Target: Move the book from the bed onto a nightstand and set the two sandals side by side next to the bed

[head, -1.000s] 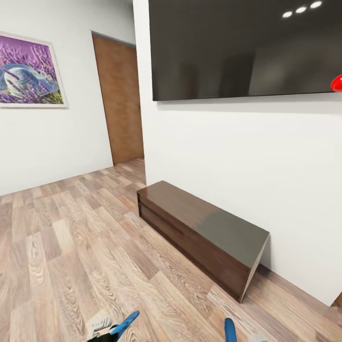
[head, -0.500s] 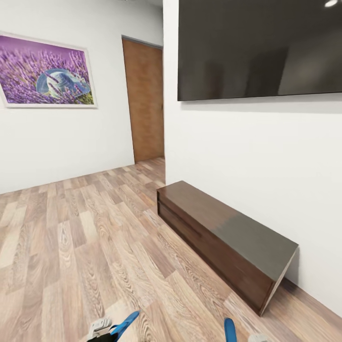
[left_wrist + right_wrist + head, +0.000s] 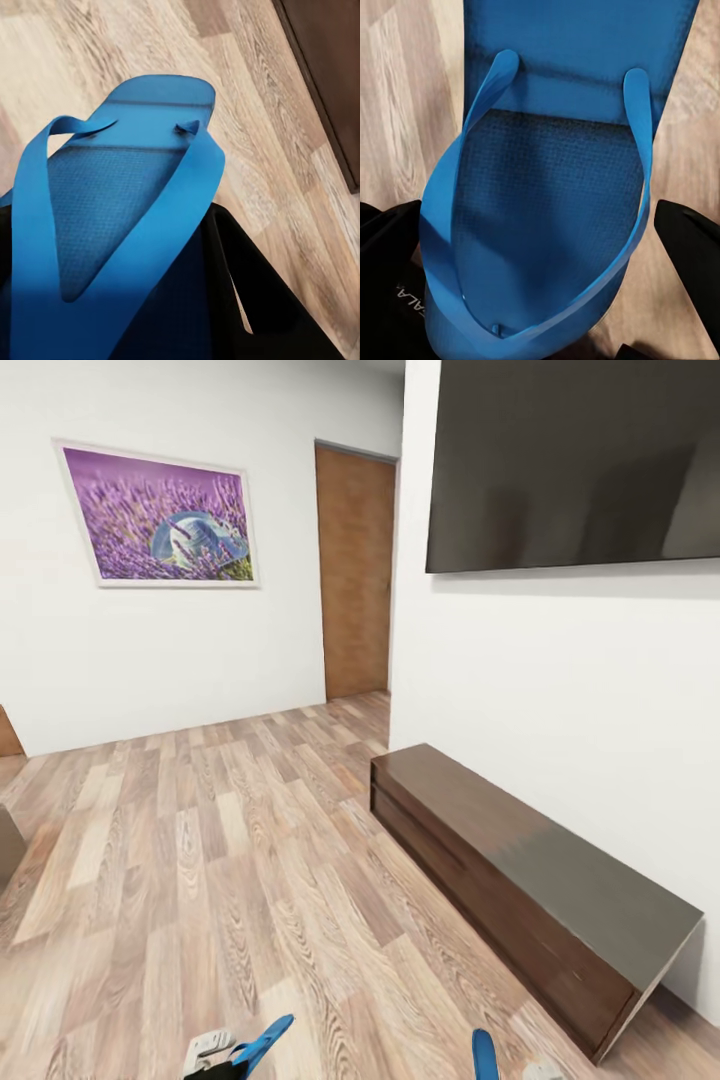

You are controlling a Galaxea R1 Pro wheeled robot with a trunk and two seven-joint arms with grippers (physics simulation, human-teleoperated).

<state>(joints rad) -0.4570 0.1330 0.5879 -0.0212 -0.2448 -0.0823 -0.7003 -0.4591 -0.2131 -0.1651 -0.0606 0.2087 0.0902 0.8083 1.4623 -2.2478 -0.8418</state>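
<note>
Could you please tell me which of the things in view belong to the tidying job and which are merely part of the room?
Belonging to the job:
- bright blue flip-flop sandal in the left jaws
- second bright blue flip-flop sandal in the right jaws

Just part of the room:
- long low dark brown wooden cabinet
- large black wall screen
- framed lavender picture
- brown wooden door

Both sandals [image 3: 262,1043] cut off — television [image 3: 575,460] cropped too.

Wall-mounted dark screen [image 3: 575,460] above low dark-brown cabinet [image 3: 520,880] against white wall, framed lavender picture [image 3: 160,515] on far wall, closed brown door [image 3: 355,570] beside it, wood-plank floor [image 3: 200,880].
</note>
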